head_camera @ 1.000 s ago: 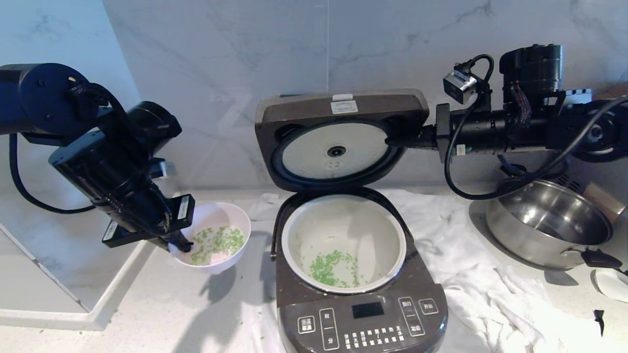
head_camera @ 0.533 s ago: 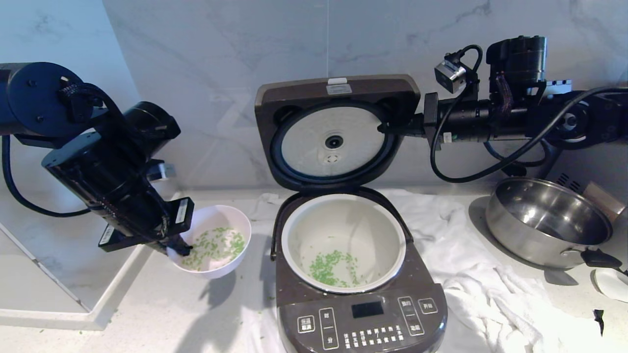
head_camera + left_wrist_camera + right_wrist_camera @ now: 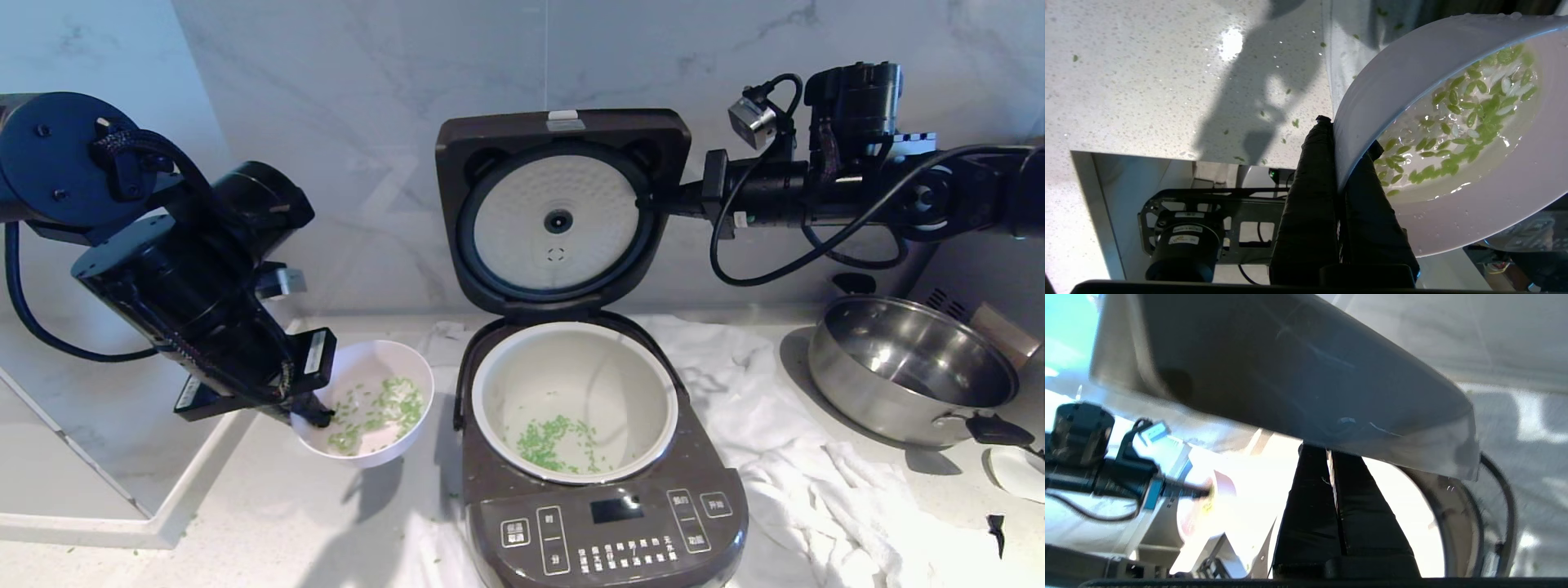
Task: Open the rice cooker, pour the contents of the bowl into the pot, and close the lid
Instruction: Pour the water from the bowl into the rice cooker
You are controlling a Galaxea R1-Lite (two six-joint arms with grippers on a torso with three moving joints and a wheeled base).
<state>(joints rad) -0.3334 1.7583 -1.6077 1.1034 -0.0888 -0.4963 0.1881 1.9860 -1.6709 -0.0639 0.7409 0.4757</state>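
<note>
On the far left the left arm reaches down to the counter [image 3: 245, 523], and its left gripper [image 3: 314, 415] is pinched tight on the near-left rim of the bowl [image 3: 384, 445], one finger inside the rim and one outside. The left wrist view shows the same clamp, the black fingers [image 3: 1314, 163] squeezing the pale wall between them. The bowl is tilted and sits just left of the cooker [image 3: 604, 523], apart from it, and green bits [image 3: 380, 408] lie wet across its inside. A few loose bits are scattered on the counter near it. In the middle the cooker stands open on a white cloth [image 3: 800, 482], its control panel facing the robot. The pot [image 3: 653, 384] sits in the body, with a patch of more green bits [image 3: 551, 445] on its bottom toward the front. The lid [image 3: 563, 126] stands upright behind it on its hinge, its white dimpled plate facing forward. To the right, the right gripper [image 3: 649, 202] comes in level from the right arm and meets the lid's right edge; in the right wrist view its fingers [image 3: 1306, 498] lie pressed together, closed on nothing, tips against the lid's dark edge. Farther right a steel pan [image 3: 914, 371] sits on the counter beside the cloth.
</note>
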